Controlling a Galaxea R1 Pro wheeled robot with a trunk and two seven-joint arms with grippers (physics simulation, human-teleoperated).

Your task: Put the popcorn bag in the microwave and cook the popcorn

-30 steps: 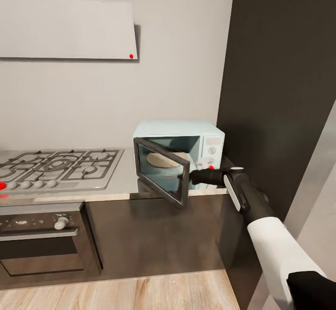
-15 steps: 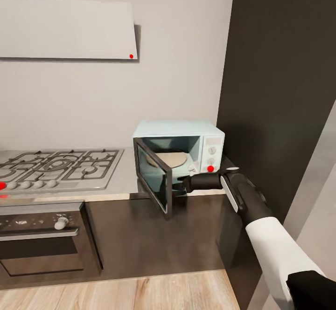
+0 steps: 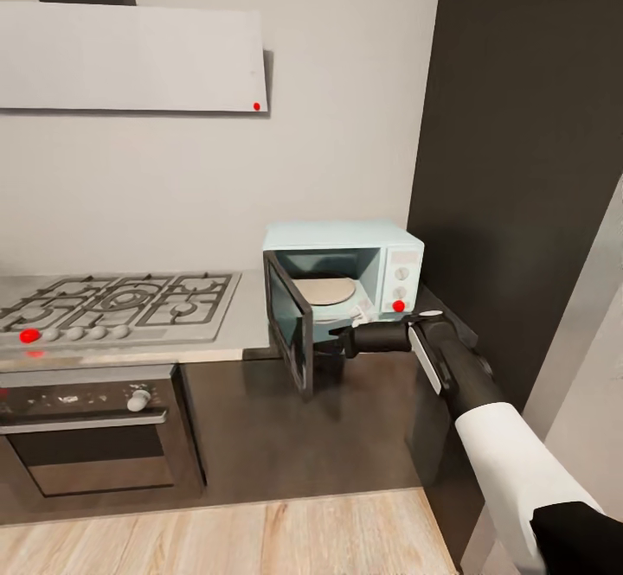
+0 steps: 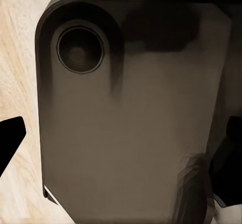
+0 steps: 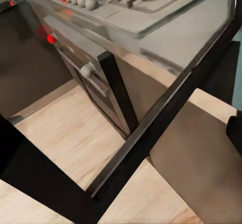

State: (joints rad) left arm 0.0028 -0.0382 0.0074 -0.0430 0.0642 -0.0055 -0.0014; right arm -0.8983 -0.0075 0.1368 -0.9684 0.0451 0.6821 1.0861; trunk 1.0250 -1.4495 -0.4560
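The mint-blue microwave (image 3: 346, 251) stands on the grey countertop (image 3: 247, 320) against the tall dark cabinet. Its dark glass door (image 3: 288, 326) is swung wide open toward me, and the round turntable (image 3: 326, 290) inside is bare. My right gripper (image 3: 340, 341) is open at the door's free edge, level with the microwave's base. In the right wrist view the door's dark frame (image 5: 166, 108) runs between the fingers. My left gripper (image 4: 121, 138) is open and empty over my own dark base. The popcorn bag is likely the yellow thing at the top edge of the right wrist view, beyond the hob.
A gas hob (image 3: 121, 300) with red and grey knobs sits left of the microwave, above a built-in oven (image 3: 86, 437). A range hood (image 3: 130, 56) hangs over it. A tall dark cabinet (image 3: 528, 169) closes the right side. Wooden floor (image 3: 260, 536) lies in front.
The microwave door has swung from half open to wide open, with my right gripper drawing back along its edge. The head view has also shifted, so the scene sits further right.
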